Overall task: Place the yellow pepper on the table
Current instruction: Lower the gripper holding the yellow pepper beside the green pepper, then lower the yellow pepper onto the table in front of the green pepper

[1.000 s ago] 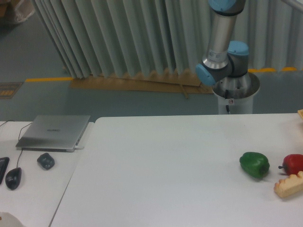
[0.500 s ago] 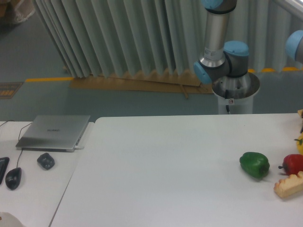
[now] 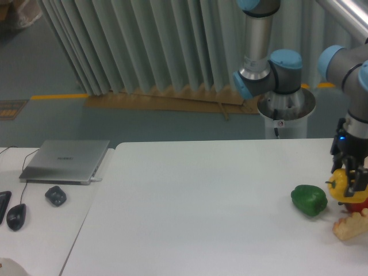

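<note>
One end effector (image 3: 349,172) grips the yellow pepper (image 3: 343,183) just right of the green pepper (image 3: 309,200), seemingly carrying it; lowering onto the bench (image 3: 201,213) comes next.

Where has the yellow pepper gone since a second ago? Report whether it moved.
Yes. The yellow pepper, held in the pincer, came into view from the right edge and now hangs beside the green pepper, in front of the red pepper.
</note>
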